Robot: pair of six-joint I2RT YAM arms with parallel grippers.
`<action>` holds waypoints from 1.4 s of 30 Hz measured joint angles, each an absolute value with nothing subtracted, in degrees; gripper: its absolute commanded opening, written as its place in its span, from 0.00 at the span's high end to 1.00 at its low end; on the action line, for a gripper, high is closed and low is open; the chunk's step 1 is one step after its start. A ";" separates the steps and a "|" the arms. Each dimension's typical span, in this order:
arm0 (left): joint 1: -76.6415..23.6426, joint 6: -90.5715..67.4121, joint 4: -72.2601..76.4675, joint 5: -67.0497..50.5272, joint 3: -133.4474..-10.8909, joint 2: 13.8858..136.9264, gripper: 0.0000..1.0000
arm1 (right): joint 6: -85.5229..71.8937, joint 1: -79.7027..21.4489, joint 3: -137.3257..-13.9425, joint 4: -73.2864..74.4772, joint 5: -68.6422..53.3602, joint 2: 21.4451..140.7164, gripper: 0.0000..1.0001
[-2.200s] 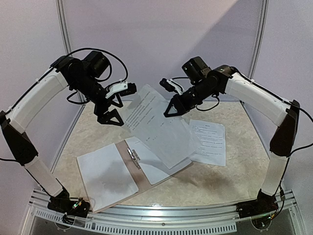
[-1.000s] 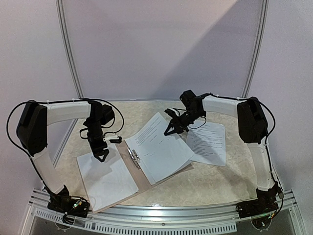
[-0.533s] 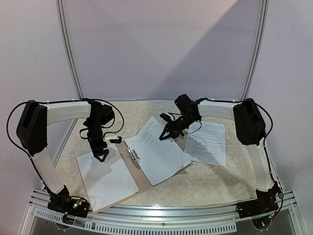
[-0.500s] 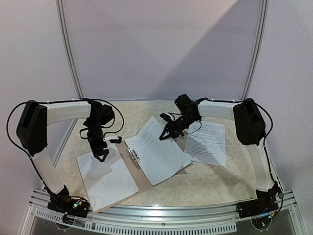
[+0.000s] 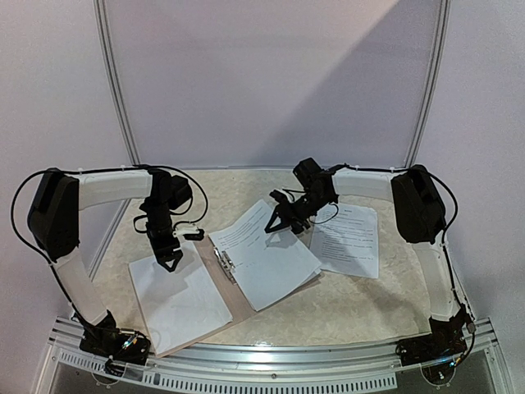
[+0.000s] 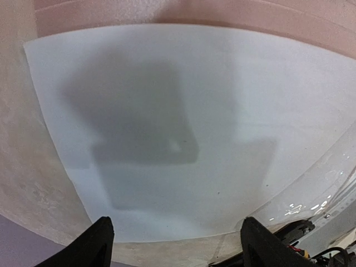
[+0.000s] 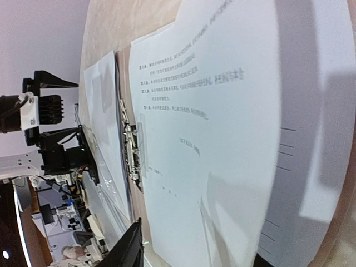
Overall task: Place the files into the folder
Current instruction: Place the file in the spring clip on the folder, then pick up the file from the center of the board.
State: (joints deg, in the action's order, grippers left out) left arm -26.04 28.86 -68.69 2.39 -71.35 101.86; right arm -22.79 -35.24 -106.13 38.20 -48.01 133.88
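Print on the files (image 7: 222, 83) too small to read — left gripper (image 6: 176, 227) spread wide, right gripper (image 5: 281, 223) state unclear.

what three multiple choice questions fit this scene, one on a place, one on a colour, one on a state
1. Where does the printed sheet that is outside the folder lie?
A. on the table, to the right of the folder
B. on the folder's left half
C. leaning on the back wall

2. What colour is the folder?
A. blue
B. brown-tan
C. black

3. How is the left gripper?
A. shut on the folder's edge
B. shut on a printed sheet
C. open over the blank sheet, holding nothing

Answers:
1 A, the top view shows that sheet flat on the table, right of the folder.
2 B, tan card shows between the two sheets lying on it.
3 C, the left wrist view shows both fingers spread apart with only the blank sheet below.
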 measured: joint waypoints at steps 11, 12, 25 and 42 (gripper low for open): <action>-26.22 28.86 -69.78 2.20 -71.94 101.86 0.20 | -22.22 -35.27 -107.77 45.36 -36.91 132.31 0.01; -26.24 28.86 -69.80 2.20 -71.96 101.86 0.20 | -22.15 -35.27 -108.38 46.28 -35.70 131.81 0.01; -26.48 29.08 -71.50 2.55 -73.97 101.86 0.19 | -17.63 -31.55 -108.20 58.59 -4.40 118.93 0.01; -35.16 28.82 -75.85 1.85 -105.62 106.15 0.19 | -26.41 -1.87 -59.00 30.74 -21.89 96.75 0.11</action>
State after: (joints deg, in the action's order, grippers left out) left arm -35.16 28.82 -75.85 1.85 -105.62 106.15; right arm -26.41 -1.87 -59.00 30.74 -21.89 96.75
